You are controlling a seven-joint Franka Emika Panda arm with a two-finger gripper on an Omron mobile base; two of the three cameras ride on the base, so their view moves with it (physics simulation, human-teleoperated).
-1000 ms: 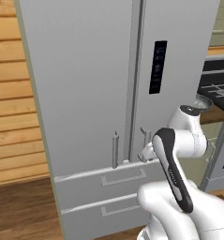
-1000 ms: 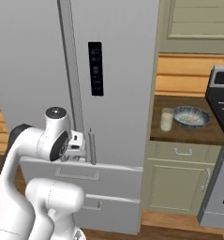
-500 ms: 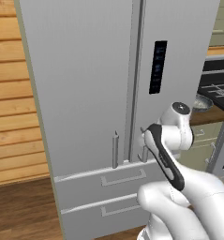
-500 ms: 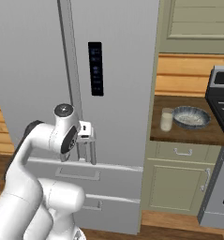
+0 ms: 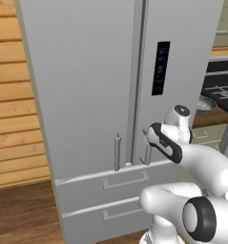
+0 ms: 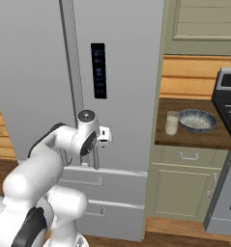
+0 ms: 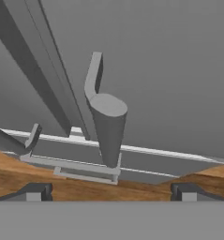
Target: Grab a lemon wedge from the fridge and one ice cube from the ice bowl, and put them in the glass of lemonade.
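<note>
1. I count one tall grey-silver double-door fridge [image 5: 87, 71] before me, with two vertical bar handles [image 5: 117, 152] and two lower drawers [image 5: 110, 183].
2. One black panel [image 6: 98, 70] sits on its door.
3. One small clear glass of pale lemonade [image 6: 172, 123].
4. One shallow round grey ice bowl [image 6: 197, 120].

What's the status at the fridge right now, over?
Gripper open, lined up on the right door handle, not gripping. Fridge shut. Glass of lemonade and ice bowl wait on counter.
</note>
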